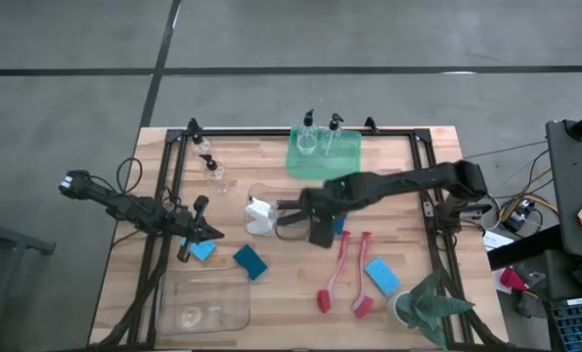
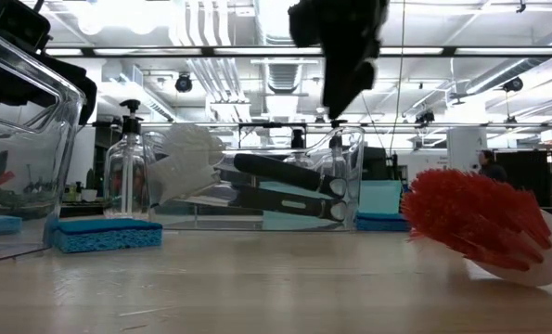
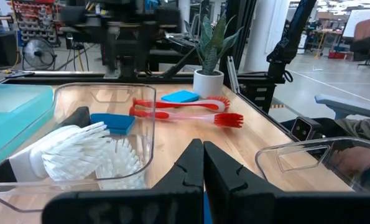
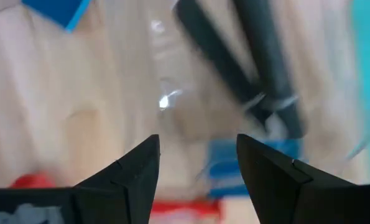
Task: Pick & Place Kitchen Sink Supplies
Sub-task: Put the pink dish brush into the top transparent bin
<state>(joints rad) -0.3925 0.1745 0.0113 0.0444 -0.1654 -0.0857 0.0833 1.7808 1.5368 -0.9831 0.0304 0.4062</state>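
While the right jaws [image 1: 322,233] hang open and empty over the middle of the worktop [image 1: 271,156], two black brushes [image 2: 280,186] lie in the bin [image 1: 281,210] just at their nine o'clock. Red brushes [image 1: 344,279] lie at five o'clock. The left jaws [image 1: 204,233] are shut near a sponge [image 1: 202,250].

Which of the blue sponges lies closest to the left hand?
The blue sponge right at the shut left hand, at the table's left. The second lies farther right, and the third sits by the red brushes.
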